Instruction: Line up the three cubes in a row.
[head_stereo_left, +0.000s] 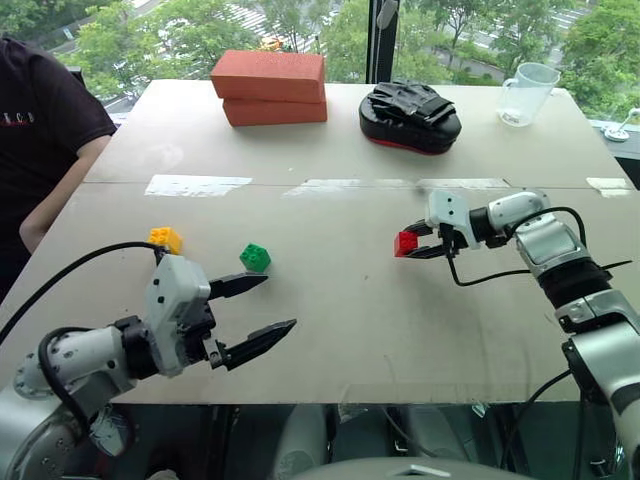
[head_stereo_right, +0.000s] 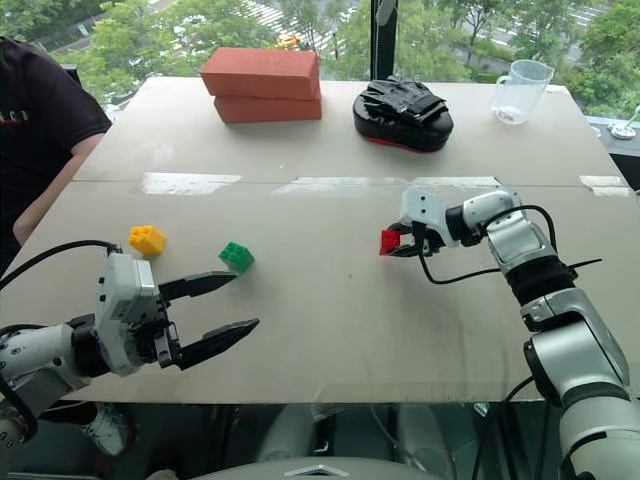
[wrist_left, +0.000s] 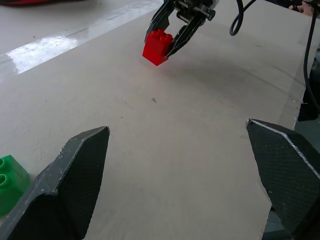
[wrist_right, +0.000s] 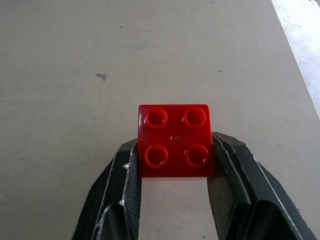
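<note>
A yellow cube (head_stereo_left: 166, 239) and a green cube (head_stereo_left: 255, 257) rest on the table's left side, a short gap between them. My left gripper (head_stereo_left: 268, 306) hovers open just in front of the green cube, nothing between its fingers. To the right of the table's middle, my right gripper (head_stereo_left: 412, 247) points left and is shut on the red cube (head_stereo_left: 405, 243), held a little above the surface. The right wrist view has the red cube (wrist_right: 174, 141) studs-up between the two fingers. In the left wrist view the green cube (wrist_left: 11, 183) sits beside one finger.
Two large orange-red bricks (head_stereo_left: 270, 87) are stacked at the back, a black padded mitt (head_stereo_left: 410, 117) beside them and a clear measuring jug (head_stereo_left: 526, 94) at the far right. A seated person (head_stereo_left: 40, 140) is at the table's left edge. Strips of tape (head_stereo_left: 198, 185) cross the board.
</note>
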